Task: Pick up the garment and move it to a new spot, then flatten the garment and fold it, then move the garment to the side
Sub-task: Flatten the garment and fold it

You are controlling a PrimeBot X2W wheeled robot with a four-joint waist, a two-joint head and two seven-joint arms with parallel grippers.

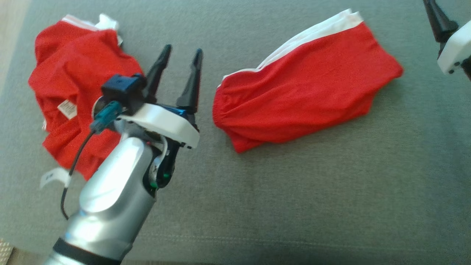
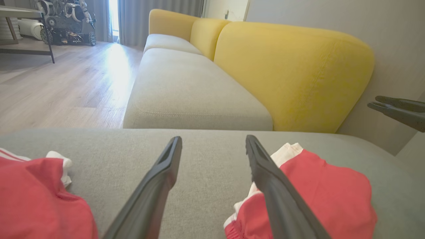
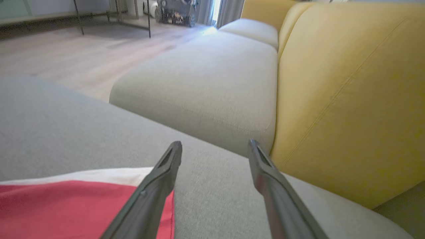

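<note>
**Here: folded garment on the grey cushion, both claws spread**

The red garment (image 1: 305,92) is seen lying folded into a compact oblong on the grey cushion (image 1: 294,202), right of the middle in the head view. A white stripe (image 1: 312,33) is shown along its far edge, and its gathered end is turned towards the left gripper (image 1: 183,50). Nothing is laid on top of it, and it is held by neither claw.

The left gripper is placed just beside that gathered end, between the garment and a second red garment (image 1: 73,84). Its two dark fingers are spread wide, and no cloth is caught between them; in the left wrist view bare cushion is seen in the gap. Whether the fingertips touch the cushion cannot be told.

The right gripper (image 3: 214,143) is found past the garment's far right end, at the upper right corner of the head view. Its fingers are likewise parted and empty, with the garment's white-edged corner shown beside its left finger in the right wrist view.

The second garment is left crumpled near the cushion's left edge, with a white label (image 1: 67,109) exposed. Beyond the cushion a pale sofa seat (image 2: 192,89), a yellow backrest (image 2: 292,73) and a wooden floor (image 2: 59,86) are seen.
</note>
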